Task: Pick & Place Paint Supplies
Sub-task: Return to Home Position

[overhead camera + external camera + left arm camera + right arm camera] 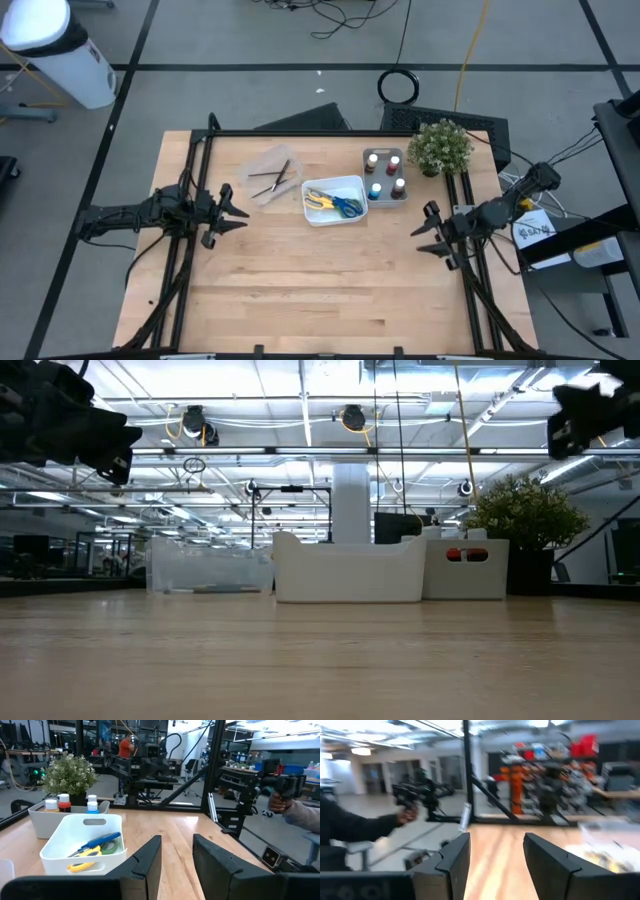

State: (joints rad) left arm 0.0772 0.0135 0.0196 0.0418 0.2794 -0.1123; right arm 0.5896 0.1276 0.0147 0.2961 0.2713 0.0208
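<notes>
Wooden table (320,290), both arms out wide! Left gripper (240,212) hovers empty, fingers spread, with the brushes (272,180) just beyond it in the clear tray (262,162). Scissors (335,205) lie mid-table in the white tray (358,184), paint pots (385,175) alongside. Right gripper (422,232) gapes empty, well apart.

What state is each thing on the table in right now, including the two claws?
Left gripper: open, empty, raised at the left.
Right gripper: open, empty, raised at the right.
Brushes: lying in the clear bin.
Scissors: lying in the white tray.
Paint pots: upright, capped, in the grey tray.
Plant: upright.
</notes>
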